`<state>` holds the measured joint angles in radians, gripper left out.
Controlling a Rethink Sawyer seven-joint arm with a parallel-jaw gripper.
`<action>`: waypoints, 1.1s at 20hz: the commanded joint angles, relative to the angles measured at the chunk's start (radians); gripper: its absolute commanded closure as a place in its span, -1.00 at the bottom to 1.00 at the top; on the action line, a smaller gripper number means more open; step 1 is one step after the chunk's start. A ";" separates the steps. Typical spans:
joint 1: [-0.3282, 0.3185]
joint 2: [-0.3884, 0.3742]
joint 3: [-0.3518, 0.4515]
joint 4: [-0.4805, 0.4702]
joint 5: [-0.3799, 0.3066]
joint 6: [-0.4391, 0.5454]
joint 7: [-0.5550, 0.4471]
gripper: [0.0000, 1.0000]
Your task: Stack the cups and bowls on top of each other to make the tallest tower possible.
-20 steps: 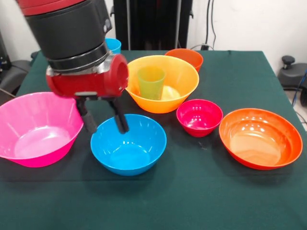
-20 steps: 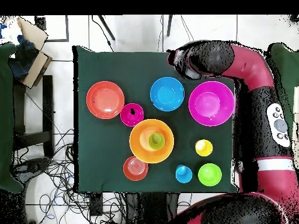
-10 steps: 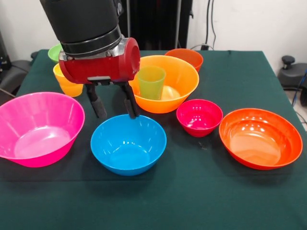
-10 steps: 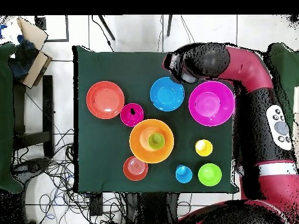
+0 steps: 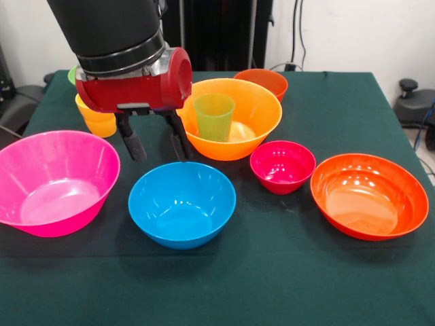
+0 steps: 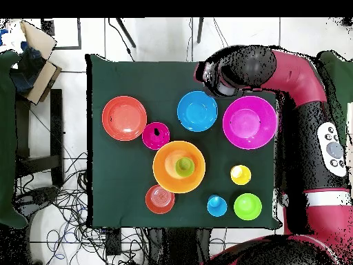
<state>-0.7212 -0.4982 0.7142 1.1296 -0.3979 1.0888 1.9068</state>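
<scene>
Hovering gripper, fingers spread wide and empty, above the blue bowl's near rim. We see the green cup inside the big orange bowl; only overhead shows the blue cup.

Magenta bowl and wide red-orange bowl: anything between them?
Nothing. In the front view only bare green tablecloth separates the small magenta bowl from the wide red-orange bowl.

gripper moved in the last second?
Yes. The gripper has risen slightly, still above the blue bowl's near rim, open.
</scene>
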 commanded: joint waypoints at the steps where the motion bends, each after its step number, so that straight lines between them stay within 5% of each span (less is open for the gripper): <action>1: 0.004 -0.009 0.050 0.060 -0.009 0.059 -0.310 -1.00; 14: -0.034 0.016 0.056 -0.051 -0.075 0.166 -0.561 -1.00; 22: -0.047 -0.025 0.040 -0.058 -0.064 0.208 -0.567 -1.00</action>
<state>-0.7611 -0.5017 0.7490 1.1206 -0.3977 1.1674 1.6995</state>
